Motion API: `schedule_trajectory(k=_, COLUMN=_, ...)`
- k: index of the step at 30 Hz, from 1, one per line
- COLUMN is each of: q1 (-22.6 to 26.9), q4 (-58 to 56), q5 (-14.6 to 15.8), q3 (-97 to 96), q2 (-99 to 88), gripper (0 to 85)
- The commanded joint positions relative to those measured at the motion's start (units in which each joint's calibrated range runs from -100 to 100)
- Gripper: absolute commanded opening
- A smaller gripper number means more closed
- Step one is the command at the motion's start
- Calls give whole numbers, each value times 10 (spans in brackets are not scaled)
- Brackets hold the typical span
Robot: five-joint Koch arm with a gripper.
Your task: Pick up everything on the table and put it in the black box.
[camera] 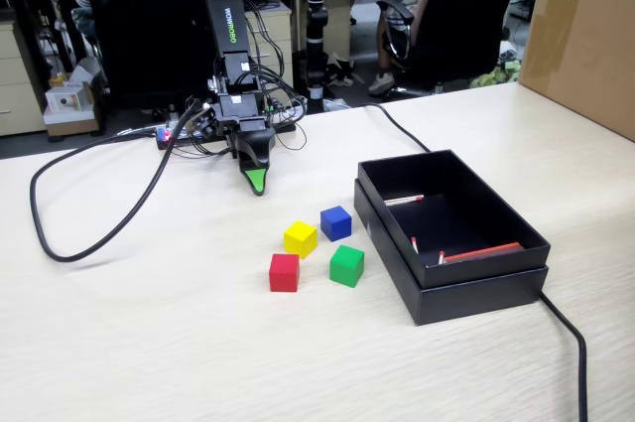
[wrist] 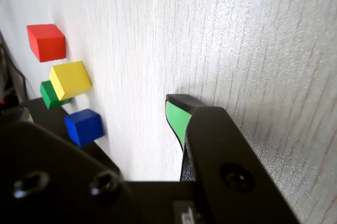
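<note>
Four small cubes lie together on the pale table, left of the black box: red, yellow, blue and green. The box holds no cubes. My gripper hangs tip down just above the table, behind the cubes and a short way from them. In the wrist view the cubes sit at the left: red, yellow, green partly behind yellow, and blue. The gripper is open and empty, its green-padded finger at the right.
Red-and-white sticks lie inside the box. A thick black cable loops over the table's left side and another stretch runs off past the box at the right. A big brown carton stands at the back right.
</note>
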Motion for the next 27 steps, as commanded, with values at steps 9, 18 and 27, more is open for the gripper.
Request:
schedule_trajectory(k=9, q1=1, q4=-17, q5=-3, q3=-16, q2=-1, gripper=492)
schedule_trajectory(k=18, q1=0, q4=-17, q5=-3, q3=-17, q2=-1, gripper=480)
schedule_trajectory(k=27, q1=1, q4=-17, q5=-2, q3=-10, q2=-1, gripper=476)
